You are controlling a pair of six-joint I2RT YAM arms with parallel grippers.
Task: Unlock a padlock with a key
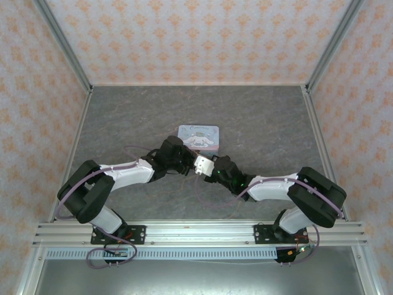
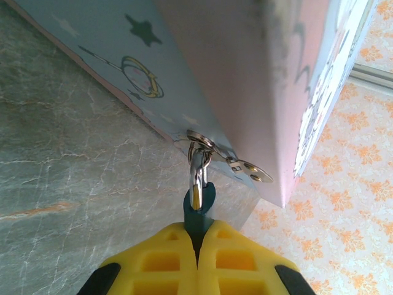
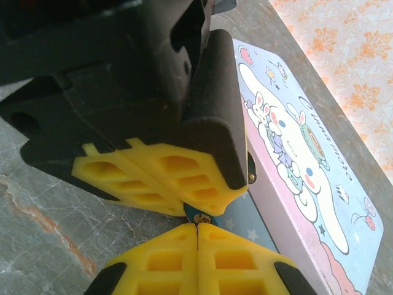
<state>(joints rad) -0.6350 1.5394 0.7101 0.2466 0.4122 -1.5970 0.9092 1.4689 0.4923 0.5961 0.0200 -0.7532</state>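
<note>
Two arms meet just before the tin (top view); left wrist view: left gripper clamped tight on the teal padlock, which hangs from the tin's hasp; right wrist view: right gripper fully closed, a small dark metal piece at its tips.

Light: bright, even, diffuse. Table: faint soft shadows. Left wrist view: sharp glint on padlock shackle; near yellow fingers slightly soft. Right wrist view: tin print crisp.
</note>
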